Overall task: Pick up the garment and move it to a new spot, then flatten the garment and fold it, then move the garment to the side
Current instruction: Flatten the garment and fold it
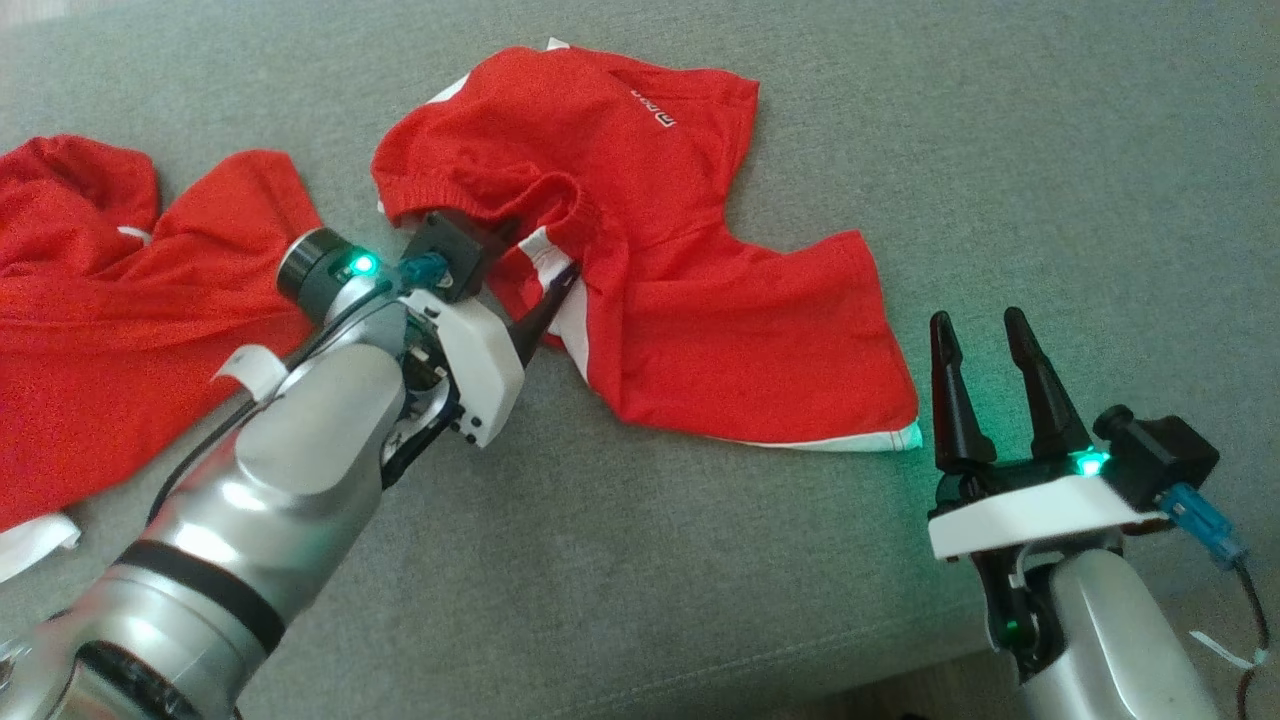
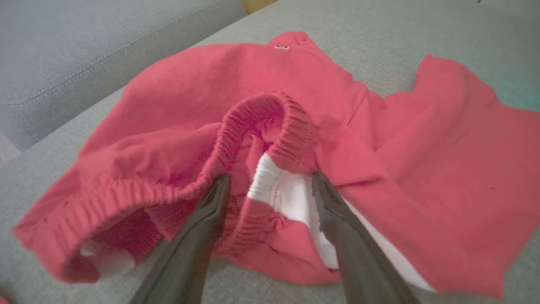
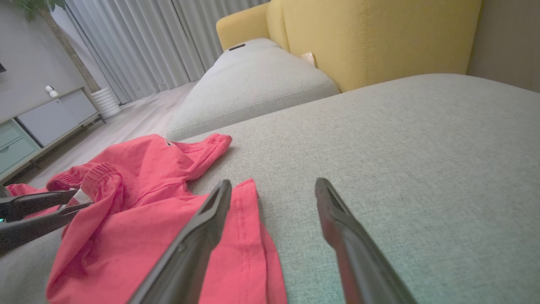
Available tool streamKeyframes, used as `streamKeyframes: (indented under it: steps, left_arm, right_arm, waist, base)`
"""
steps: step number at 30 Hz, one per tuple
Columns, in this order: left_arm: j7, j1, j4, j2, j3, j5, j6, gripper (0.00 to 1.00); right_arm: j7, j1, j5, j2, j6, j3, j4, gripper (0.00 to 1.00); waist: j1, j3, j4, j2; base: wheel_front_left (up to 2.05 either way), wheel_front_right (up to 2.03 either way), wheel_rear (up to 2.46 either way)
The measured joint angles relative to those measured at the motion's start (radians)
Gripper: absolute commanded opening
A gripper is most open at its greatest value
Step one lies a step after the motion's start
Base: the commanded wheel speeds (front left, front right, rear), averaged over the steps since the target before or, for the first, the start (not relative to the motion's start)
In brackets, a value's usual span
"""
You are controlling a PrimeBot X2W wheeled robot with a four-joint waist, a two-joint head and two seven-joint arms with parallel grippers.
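Sofa seat: grey; bare room at lower middle and the whole right.
Second red cloth: left edge, apart from the shorts.
Red shorts: upper middle, white-trimmed hem near the right gripper.
Left gripper: fingers spread astride the waistband fold, not clamped.
Right gripper: released, lower right.
White print: unreadable.

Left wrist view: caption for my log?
Open left gripper at the elastic waistband of the red garment, on a grey sofa.

Layout on a sofa seat.
Garment mid-seat, a second garment to its left; left tool at its waistband, right tool apart on its right.
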Motion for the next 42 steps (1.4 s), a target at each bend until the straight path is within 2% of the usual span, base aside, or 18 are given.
streamKeyframes:
  steps: [1, 2, 4, 10, 20, 24, 42]
  left_arm:
    - [0.000, -0.001, 0.006, 0.000, -0.007, -0.004, 0.000, 1.00]
    - [0.000, -0.002, 0.011, 0.000, -0.015, -0.007, 0.000, 0.62]
    - [-0.004, -0.003, 0.018, 0.000, -0.025, -0.014, 0.000, 0.00]
    - [-0.022, -0.017, 0.027, -0.003, -0.049, -0.040, 0.000, 0.00]
    - [-0.075, 0.017, -0.005, 0.014, -0.023, -0.065, 0.010, 0.00]
    - [-0.078, 0.099, -0.057, 0.037, -0.026, -0.073, 0.029, 0.00]
    - [-0.076, 0.218, -0.265, 0.089, -0.048, -0.082, 0.118, 0.00]
  right_arm:
    - [0.000, 0.000, 0.000, 0.000, 0.000, 0.000, 0.000, 1.00]
    - [0.000, 0.000, 0.002, 0.000, 0.000, 0.000, 0.001, 1.00]
    - [0.000, 0.000, 0.004, 0.000, 0.000, 0.001, 0.004, 1.00]
    - [0.000, 0.000, 0.004, 0.000, 0.000, 0.001, 0.006, 1.00]
    - [0.000, 0.021, -0.052, 0.000, 0.000, -0.018, 0.078, 1.00]
    - [0.010, 0.078, -0.084, 0.000, 0.000, -0.045, 0.155, 1.00]
    - [0.055, 0.082, -0.074, 0.001, 0.000, -0.064, 0.238, 1.00]
  waist:
    - [0.0000, -0.001, 0.000, 0.0000]
    - [0.0000, -0.002, 0.000, 0.0000]
    - [0.0000, -0.003, 0.001, 0.0000]
    - [0.0000, -0.009, 0.005, 0.0000]
    - [0.0000, -0.064, 0.037, 0.0000]
    - [0.0000, -0.096, 0.067, 0.0000]
    - [0.0000, -0.114, 0.141, 0.0000]
  base:
    - [0.00, 0.00, 0.00]
    - [0.00, 0.00, 0.00]
    - [0.00, 0.00, 0.00]
    - [0.00, 0.00, 0.00]
    - [0.00, 0.00, 0.00]
    - [0.00, 0.00, 0.00]
    - [0.00, 0.00, 0.00]
